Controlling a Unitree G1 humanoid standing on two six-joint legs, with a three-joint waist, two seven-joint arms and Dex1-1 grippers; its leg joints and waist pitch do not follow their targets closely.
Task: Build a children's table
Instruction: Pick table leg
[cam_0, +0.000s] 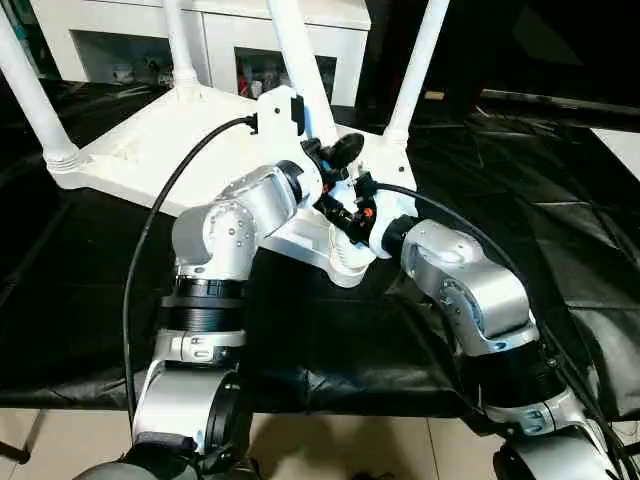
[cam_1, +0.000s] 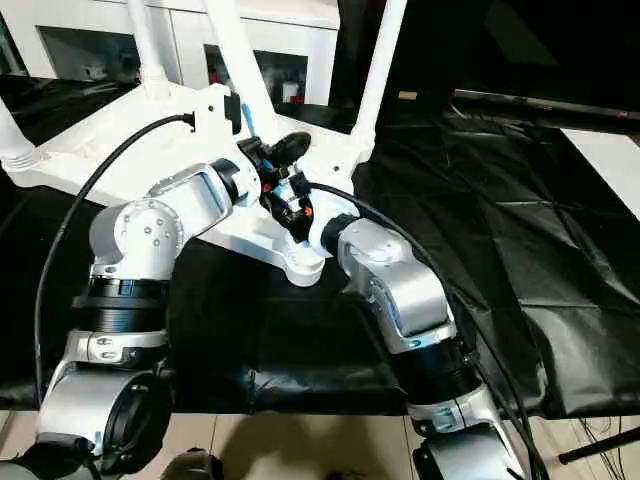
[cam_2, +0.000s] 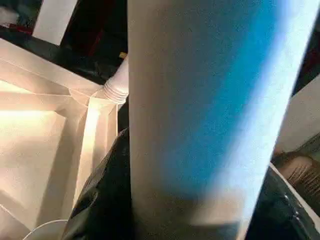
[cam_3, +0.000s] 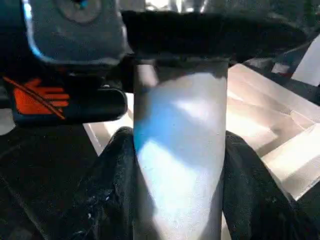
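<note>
The children's table lies upside down on the black-draped work table, its ribbed underside (cam_0: 150, 150) facing up. Three white legs (cam_0: 415, 70) stand in corner sockets. Another leg (cam_0: 300, 60) rises over the near corner socket (cam_0: 350, 265). My left gripper (cam_0: 335, 155) is shut on this leg, and my right gripper (cam_0: 345, 205) is shut on it just below. In the left wrist view the leg (cam_2: 200, 100) runs between black fingers (cam_2: 100, 200). In the right wrist view the same leg (cam_3: 180, 150) sits between that gripper's fingers (cam_3: 115, 190). Whether the leg's foot is seated is hidden by the grippers.
A white cabinet (cam_0: 230, 40) with glass doors stands behind the work table. Black sheeting (cam_0: 540, 180) covers the table to the right and in front. A black cable (cam_0: 160, 210) loops from my left wrist. Light floor (cam_0: 330, 445) lies below the near table edge.
</note>
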